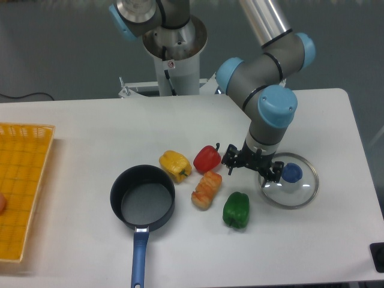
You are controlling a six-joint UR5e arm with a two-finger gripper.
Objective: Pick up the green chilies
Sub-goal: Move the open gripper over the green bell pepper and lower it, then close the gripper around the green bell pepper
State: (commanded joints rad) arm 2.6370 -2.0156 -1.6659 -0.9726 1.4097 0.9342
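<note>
- One arm reaches down from the far side over the white table (pixel 90 132), its gripper (pixel 252 167) hanging just far of the green chilies (pixel 236 209) and not touching them.
- The two fingers stand spread apart, nothing between them: one fingertip (pixel 228 164) is beside the red pepper (pixel 207 158), the other sits over the left rim of the glass lid (pixel 288 183).
- The green chilies, a single glossy green blocky piece, lie on the table near the front, right of centre, free of any grip.
- Left of them, close but with a slim gap, lies an orange, ridged food piece (pixel 206 189), tilted on the table.
- The red pepper rests far of that orange piece, just touching or nearly so; its dark stem points up and to the right.
- The yellow pepper (pixel 174 165) lies left of the red one, at the far right edge of the pan (pixel 143 199).
- The pan is dark with a blue handle pointing toward the near edge of the table; it holds nothing.
- The glass lid, with a blue knob, lies flat on the table right of the green chilies.
- A yellow basket (pixel 21 186) sits at the far left, cut by the frame edge.
</note>
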